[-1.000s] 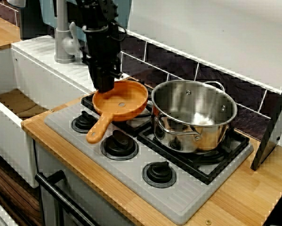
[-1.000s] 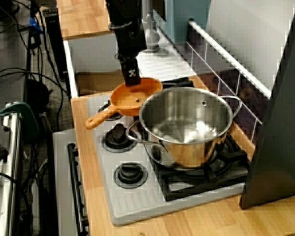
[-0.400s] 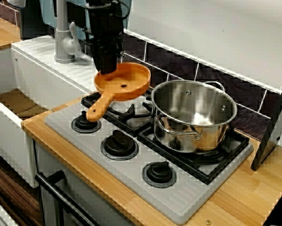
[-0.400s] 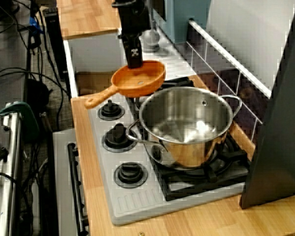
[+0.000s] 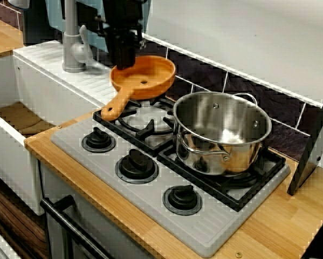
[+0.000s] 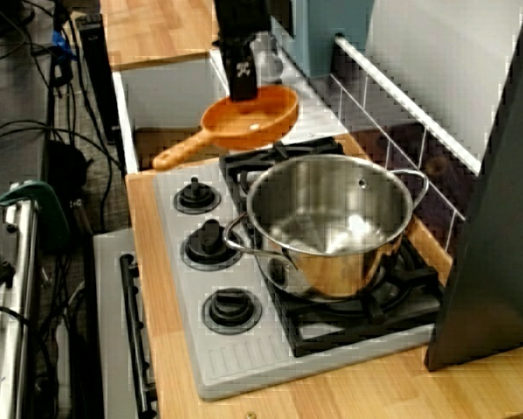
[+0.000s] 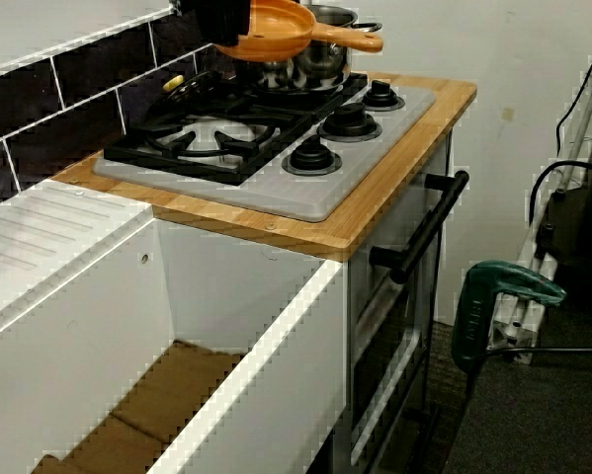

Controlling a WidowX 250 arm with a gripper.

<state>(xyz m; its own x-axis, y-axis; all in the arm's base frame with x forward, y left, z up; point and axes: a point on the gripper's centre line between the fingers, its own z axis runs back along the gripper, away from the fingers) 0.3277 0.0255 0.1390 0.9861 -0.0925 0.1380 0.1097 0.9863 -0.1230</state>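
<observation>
End effector (image 5: 124,63) grasping the orange frying pan (image 5: 149,74) by its rim, held above the burner grate (image 5: 142,120) beside the steel pot (image 5: 221,132).

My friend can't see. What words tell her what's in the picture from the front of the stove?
A black robot hand holds an orange pan by its rim in the air above the bare burner of a grey stove. A shiny steel pot sits on the burner beside it, with a white sink at the left.
</observation>
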